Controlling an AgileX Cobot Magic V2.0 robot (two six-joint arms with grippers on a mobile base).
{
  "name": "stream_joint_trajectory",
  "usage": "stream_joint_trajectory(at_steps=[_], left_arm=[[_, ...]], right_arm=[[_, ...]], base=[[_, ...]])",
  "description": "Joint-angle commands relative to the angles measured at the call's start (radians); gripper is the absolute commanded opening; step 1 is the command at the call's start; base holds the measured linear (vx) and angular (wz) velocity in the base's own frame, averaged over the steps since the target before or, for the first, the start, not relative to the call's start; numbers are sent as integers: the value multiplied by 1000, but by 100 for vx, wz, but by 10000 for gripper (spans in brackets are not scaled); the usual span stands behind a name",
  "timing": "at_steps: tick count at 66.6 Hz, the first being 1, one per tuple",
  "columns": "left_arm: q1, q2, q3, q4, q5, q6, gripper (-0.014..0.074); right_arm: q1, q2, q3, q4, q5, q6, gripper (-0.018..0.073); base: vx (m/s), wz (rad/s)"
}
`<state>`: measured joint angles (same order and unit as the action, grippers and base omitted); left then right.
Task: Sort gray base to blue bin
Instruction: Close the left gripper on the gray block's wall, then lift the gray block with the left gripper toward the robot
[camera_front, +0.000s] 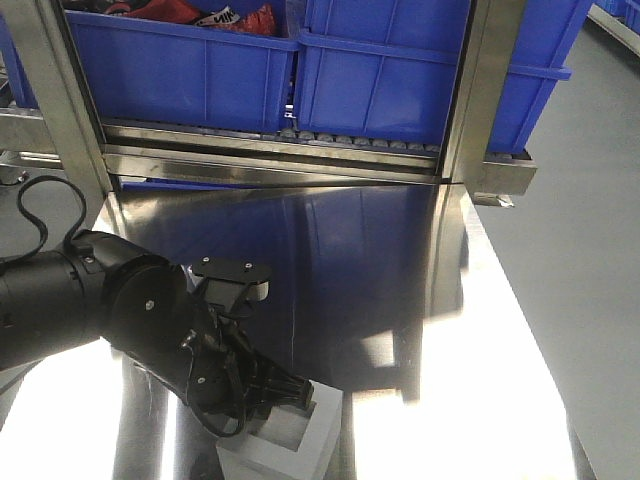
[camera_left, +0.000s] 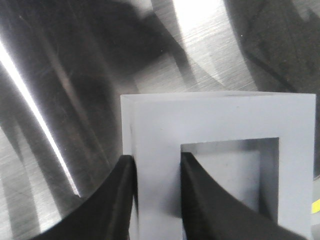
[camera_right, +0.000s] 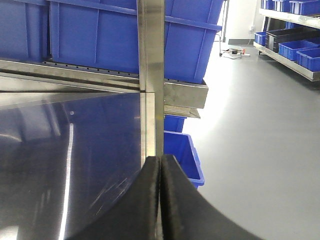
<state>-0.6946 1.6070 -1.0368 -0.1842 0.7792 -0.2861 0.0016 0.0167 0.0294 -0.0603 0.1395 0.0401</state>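
The left end effector (camera_front: 272, 398) is pinching one wall of the gray base (camera_front: 300, 440). One black finger (camera_left: 122, 200) is pressing outside, the other inside its square recess. Beneath the base, the steel desk (camera_front: 400, 300) is gleaming. Well behind the base, blue bins (camera_front: 400, 80) are standing. The right end effector (camera_right: 160, 200) is pressing its fingers together, empty.

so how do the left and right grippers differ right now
The left gripper has its fingers apart, clamped on one wall of the gray base, with one finger inside the recess. The right gripper has its fingers pressed together with nothing between them. The left gripper points down at the steel table, while the right gripper looks roughly level toward the rack post. Both have dark curved fingers.
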Motion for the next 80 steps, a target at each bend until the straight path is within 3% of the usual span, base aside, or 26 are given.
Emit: stream_joint_trajectory(at_steps=[1, 30, 45, 56, 80], left_arm=[[-7, -63, -24, -3, -51, 18, -6], [-7, -305, 22, 120, -227, 15, -6], [-7, -525, 234, 131, -486, 17, -6], [-6, -717, 412, 130, -675, 67, -6], [-6, -1110, 668, 130, -838, 130, -6]], right_arm=[[2, 10, 17, -7, -79, -7, -9], [2, 10, 17, -7, -79, -7, -9], [2, 10, 17, -7, -79, -7, -9], [2, 10, 17, -7, -79, -7, -9], [2, 10, 17, -7, -79, -7, -9]], base=[[0, 0], [0, 0], [0, 0], [0, 0], [0, 0]])
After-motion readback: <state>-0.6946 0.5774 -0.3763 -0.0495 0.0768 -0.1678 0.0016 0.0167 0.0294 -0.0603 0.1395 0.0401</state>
